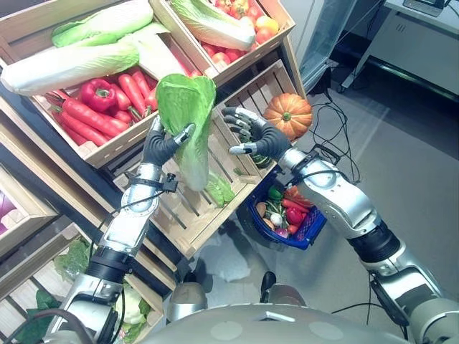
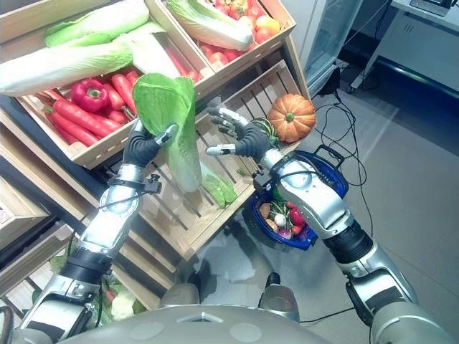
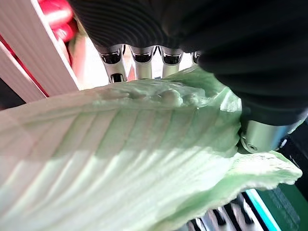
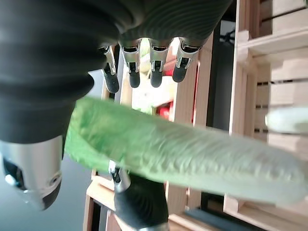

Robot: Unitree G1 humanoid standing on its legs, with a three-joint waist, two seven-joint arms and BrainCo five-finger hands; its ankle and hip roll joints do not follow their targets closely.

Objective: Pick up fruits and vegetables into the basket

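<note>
Here left hand (image 1: 162, 145) grips cabbage (image 1: 188, 118), upright.

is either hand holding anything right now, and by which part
The left hand grips a long green cabbage around its middle, the pale stalk hanging down. The right hand is open beside it, holding nothing.

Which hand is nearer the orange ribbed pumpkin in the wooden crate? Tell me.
Right. The right hand hangs open just beside the orange ribbed pumpkin, not touching it. The left hand is farther off, gripping the green leafy cabbage.
</note>
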